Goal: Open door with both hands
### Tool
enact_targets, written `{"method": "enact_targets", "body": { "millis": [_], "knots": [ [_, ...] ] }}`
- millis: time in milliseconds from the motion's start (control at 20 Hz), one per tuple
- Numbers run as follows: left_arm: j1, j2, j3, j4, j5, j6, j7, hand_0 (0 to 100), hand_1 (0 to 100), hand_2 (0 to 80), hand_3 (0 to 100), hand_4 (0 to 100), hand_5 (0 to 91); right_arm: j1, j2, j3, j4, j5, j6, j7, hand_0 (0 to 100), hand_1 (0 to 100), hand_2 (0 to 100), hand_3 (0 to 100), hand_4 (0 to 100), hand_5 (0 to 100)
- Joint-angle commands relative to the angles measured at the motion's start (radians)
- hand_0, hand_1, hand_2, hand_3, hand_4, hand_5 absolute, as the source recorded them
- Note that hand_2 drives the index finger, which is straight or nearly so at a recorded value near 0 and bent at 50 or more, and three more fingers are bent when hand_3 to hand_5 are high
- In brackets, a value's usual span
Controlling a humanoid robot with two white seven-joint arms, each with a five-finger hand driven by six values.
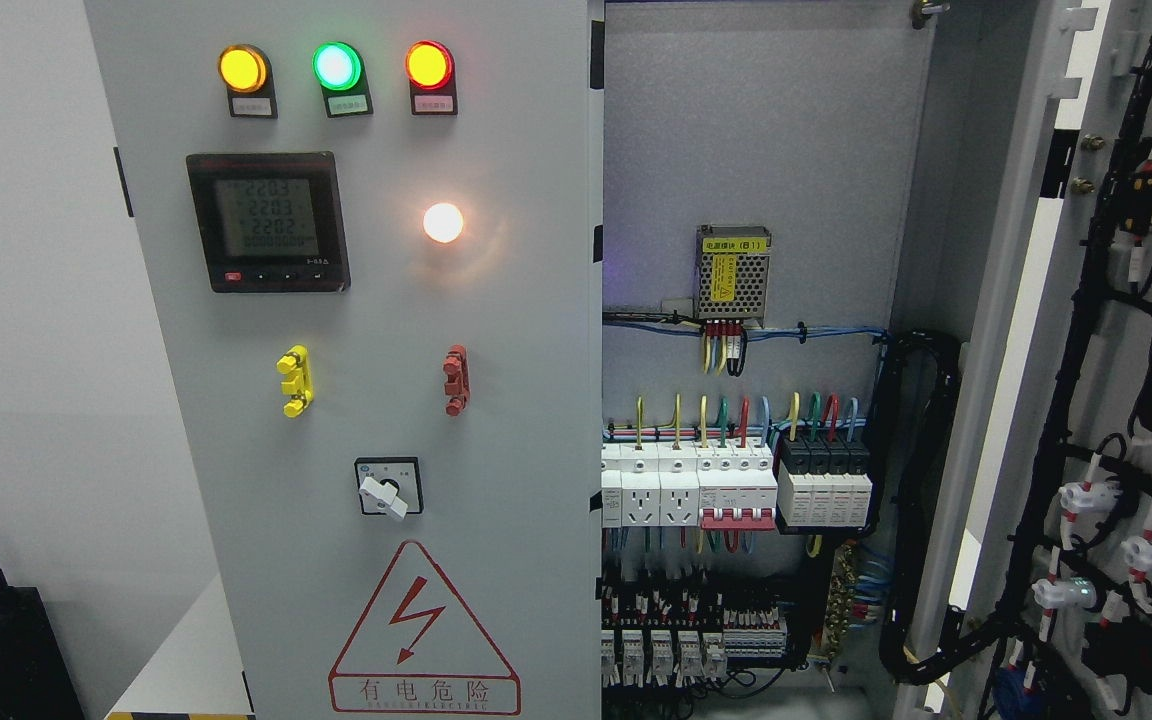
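A grey cabinet fills the view. Its left door [356, 400] is shut and carries three lit lamps along the top: yellow [242, 68], green [337, 66] and red [428, 65]. Below them sit a meter [268, 221] with a lit display and a glowing white lamp [443, 222]. Lower down are a yellow handle [295, 381], a red handle [456, 380], a rotary switch [388, 487] and a red lightning warning sign [423, 632]. The right door [1106, 400] stands swung open at the far right, its inner face strung with black cables. The open bay shows a power supply [732, 273], a row of breakers [736, 485] and coloured wires.
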Motion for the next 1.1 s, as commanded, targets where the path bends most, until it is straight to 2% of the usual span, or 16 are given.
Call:
{"method": "enact_targets", "body": {
  "millis": [0, 351, 501, 551, 701, 801, 952, 1052],
  "knots": [
    [-0.165, -0.237, -0.005, 0.460, -0.095, 0.004, 0.013, 0, 0, 0.0, 0, 3, 0.0, 0.000, 0.000, 0.000, 0.000, 0.000, -0.001, 0.000, 11, 0, 0, 0, 0, 0],
    [-0.191, -0.356, 0.174, 0.515, -0.376, 0.029, 0.047, 0, 0, 0.0, 0, 3, 0.0, 0.000, 0.000, 0.000, 0.000, 0.000, -0.001, 0.000, 11, 0, 0, 0, 0, 0],
    [-0.191, -0.363, 0.220, 0.512, -0.423, 0.033, 0.087, 0, 0, 0.0, 0, 3, 0.0, 0.000, 0.000, 0.000, 0.000, 0.000, -0.001, 0.000, 11, 0, 0, 0, 0, 0],
    [-0.191, -0.363, 0.238, 0.509, -0.430, 0.033, 0.090, 0, 0, 0.0, 0, 3, 0.0, 0.000, 0.000, 0.000, 0.000, 0.000, -0.001, 0.000, 11, 0, 0, 0, 0, 0],
    [-0.191, -0.363, 0.300, 0.507, -0.506, 0.036, 0.096, 0, 0, 0.0, 0, 3, 0.0, 0.000, 0.000, 0.000, 0.000, 0.000, -0.001, 0.000, 11, 0, 0, 0, 0, 0],
    [-0.191, -0.363, 0.311, 0.512, -0.502, 0.052, 0.120, 0, 0, 0.0, 0, 3, 0.0, 0.000, 0.000, 0.000, 0.000, 0.000, -0.001, 0.000, 11, 0, 0, 0, 0, 0],
    [-0.191, -0.365, 0.303, 0.517, -0.483, 0.076, 0.124, 0, 0, 0.0, 0, 3, 0.0, 0.000, 0.000, 0.000, 0.000, 0.000, -0.001, 0.000, 11, 0, 0, 0, 0, 0],
    [-0.191, -0.365, 0.273, 0.515, -0.413, 0.084, 0.124, 0, 0, 0.0, 0, 3, 0.0, 0.000, 0.000, 0.000, 0.000, 0.000, -0.001, 0.000, 11, 0, 0, 0, 0, 0]
  ]
}}
